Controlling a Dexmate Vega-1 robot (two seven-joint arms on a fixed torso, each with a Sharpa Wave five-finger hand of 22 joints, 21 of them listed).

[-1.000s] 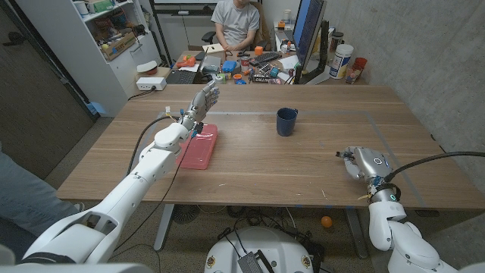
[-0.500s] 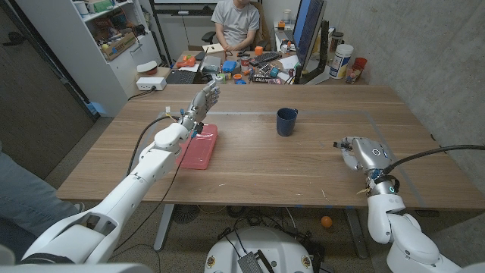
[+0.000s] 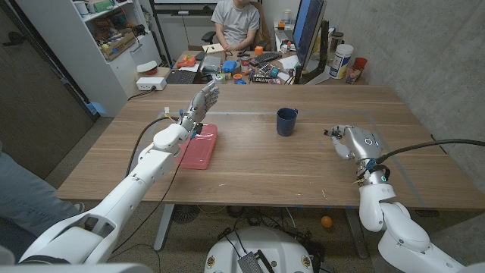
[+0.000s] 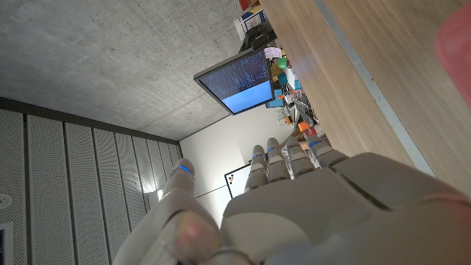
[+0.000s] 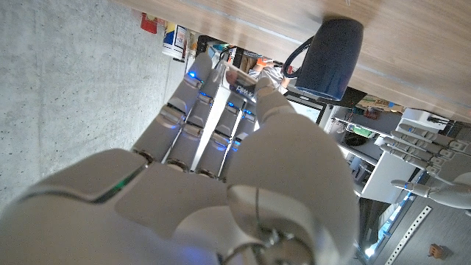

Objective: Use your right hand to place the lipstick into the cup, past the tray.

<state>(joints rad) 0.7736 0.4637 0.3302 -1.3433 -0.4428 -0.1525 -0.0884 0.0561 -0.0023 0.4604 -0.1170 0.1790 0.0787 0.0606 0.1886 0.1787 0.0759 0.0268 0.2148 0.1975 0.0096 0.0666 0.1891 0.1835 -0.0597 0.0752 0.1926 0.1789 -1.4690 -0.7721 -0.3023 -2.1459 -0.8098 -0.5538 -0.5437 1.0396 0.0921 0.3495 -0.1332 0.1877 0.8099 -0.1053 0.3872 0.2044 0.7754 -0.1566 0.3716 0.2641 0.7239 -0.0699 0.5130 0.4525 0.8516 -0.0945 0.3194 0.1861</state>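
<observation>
The wooden tabletop (image 3: 250, 163) carried the pink tray (image 3: 200, 145) on the robot's left, with the left hand (image 3: 203, 100) raised above its far end, fingers apart and holding nothing — likely parked clear of the work. The dark blue cup (image 3: 286, 121) stood upright near the middle, mouth up, ready for a drop from above. The right hand (image 3: 350, 141) hovered to the cup's right, its fingertips pinching the small lipstick (image 5: 241, 82) — long axis apparently pointing along the fingers toward the cup, though too small to be sure.
</observation>
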